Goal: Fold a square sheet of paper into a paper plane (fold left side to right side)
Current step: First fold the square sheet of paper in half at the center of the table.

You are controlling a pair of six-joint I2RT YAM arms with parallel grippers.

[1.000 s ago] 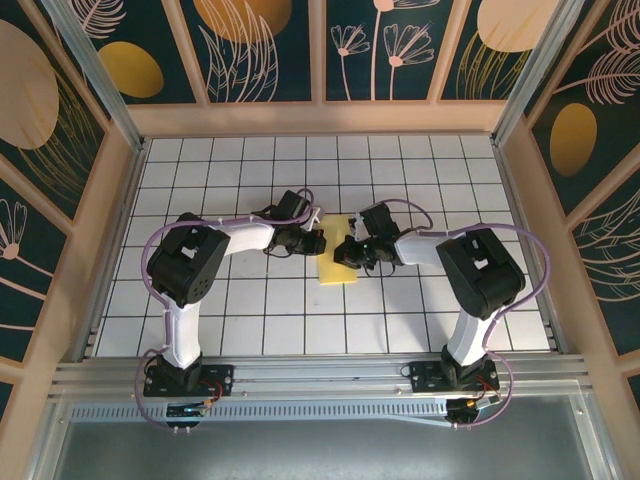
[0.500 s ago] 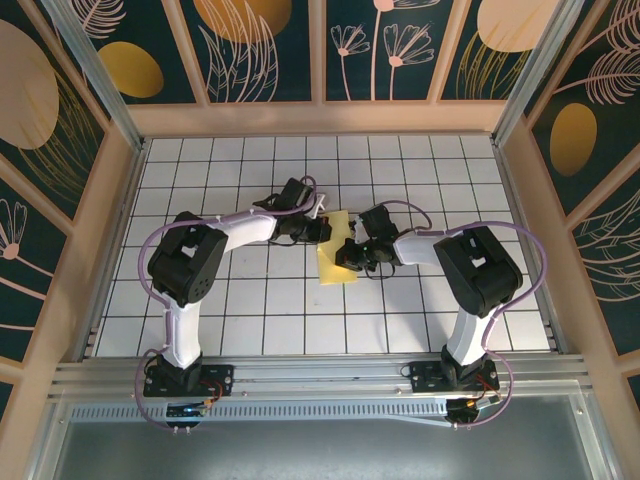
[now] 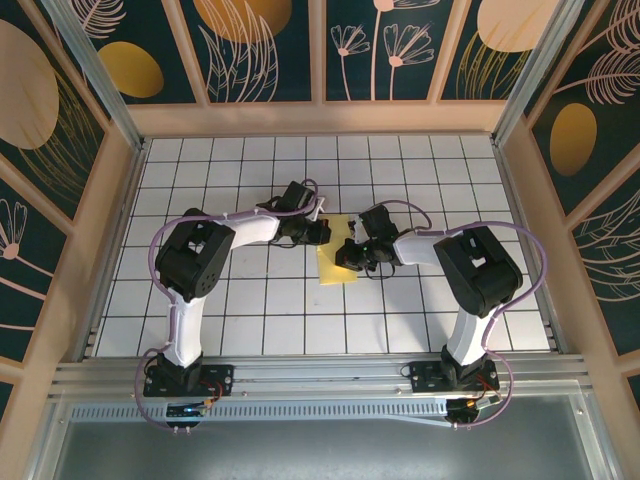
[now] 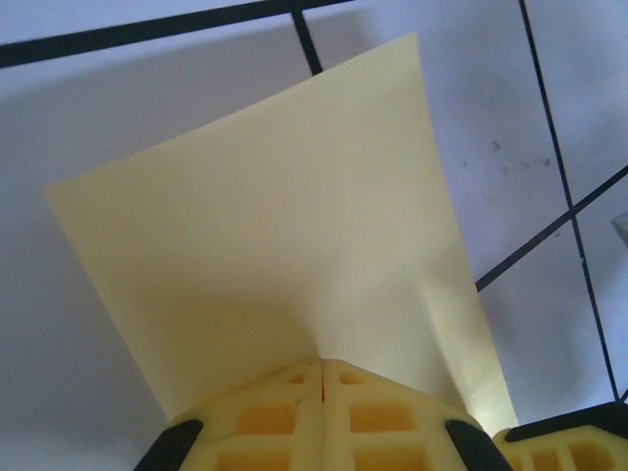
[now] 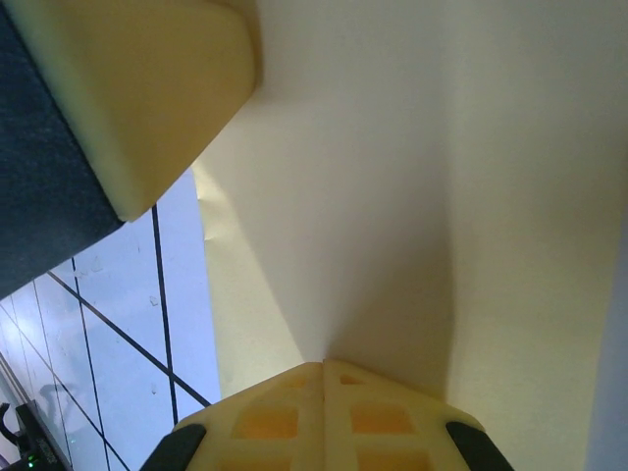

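You have the thin pale-yellow square sheet of paper [image 3: 335,268] near the middle of the white grid-tiled bench [image 3: 250,310], between the two arms. Your left pincer [image 3: 322,230] is pressed together on the sheet's far left part, and the left wrist view shows the paper fanning out from its closed tips above the tiles. Your right pincer [image 3: 347,252] pinches the same sheet from the right, jaws closed on it.

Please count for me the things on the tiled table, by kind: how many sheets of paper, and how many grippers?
pale-yellow paper sheet: 1
grippers: 2 (left gripper, right gripper, each shut on the sheet)
Total: 3
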